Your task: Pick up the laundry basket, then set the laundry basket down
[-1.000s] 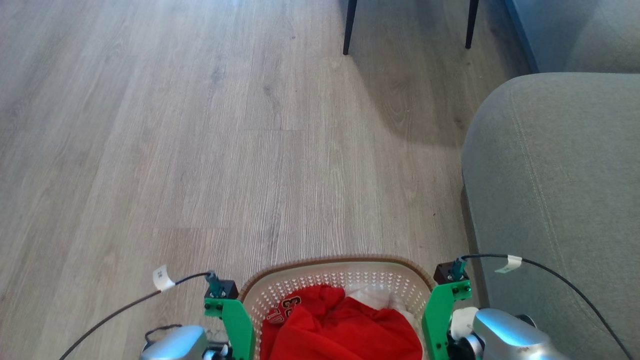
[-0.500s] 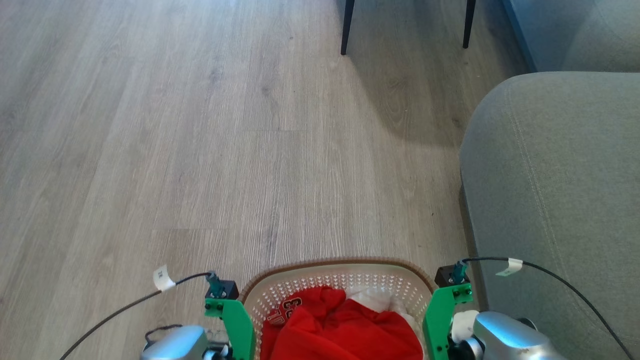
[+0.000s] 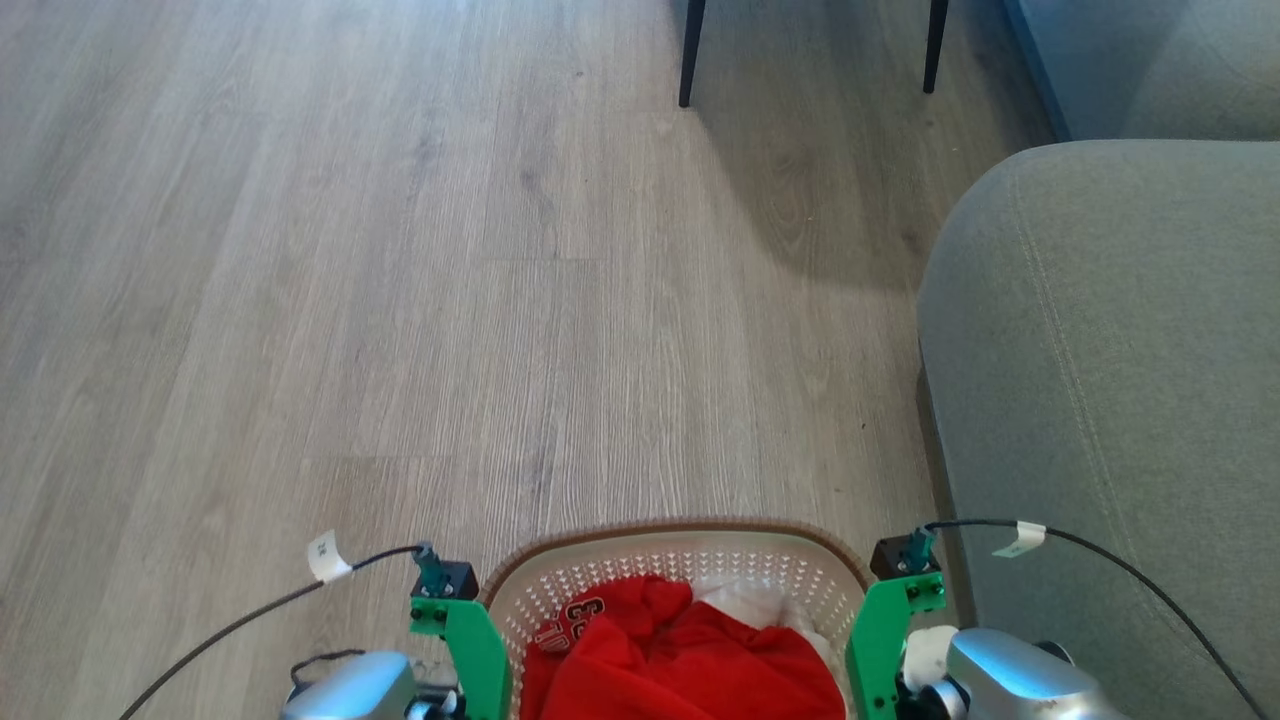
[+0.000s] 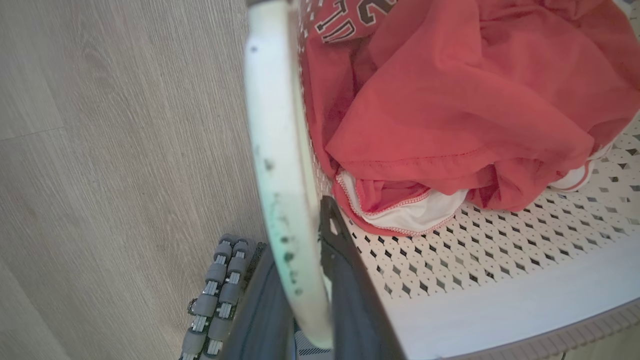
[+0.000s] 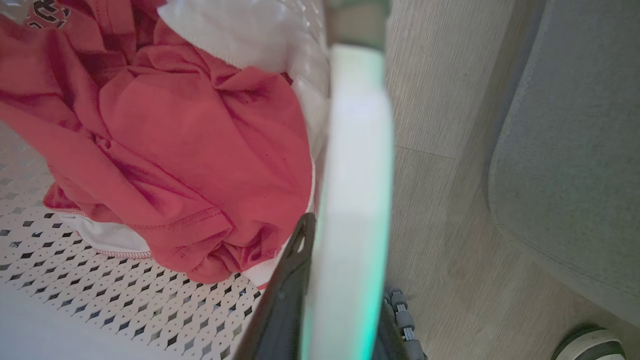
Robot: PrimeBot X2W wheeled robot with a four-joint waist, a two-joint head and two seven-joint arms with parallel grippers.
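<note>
The laundry basket [image 3: 680, 545], cream with perforated walls and a brown rim, sits at the bottom middle of the head view between my two wrists. A red garment [image 3: 690, 650] and some white cloth lie in it. My left gripper [image 4: 305, 250] is shut on the basket's left white handle [image 4: 275, 125], one dark finger on each side. In the same way my right gripper [image 5: 345, 260] is shut on the right handle [image 5: 357, 150]. The green wrist brackets [image 3: 470, 640] [image 3: 880, 630] flank the basket. Its underside is hidden.
A grey sofa [image 3: 1100, 350] fills the right side, close to my right arm. Two dark chair legs [image 3: 690, 50] [image 3: 935, 45] stand far ahead. Open wood floor [image 3: 400, 300] stretches ahead and to the left. My base's rollers [image 4: 215, 295] show under the left handle.
The basket and both wrists sit slightly lower in the head view, while the floor and sofa have shifted slightly up with the camera. Both grips are unchanged.
</note>
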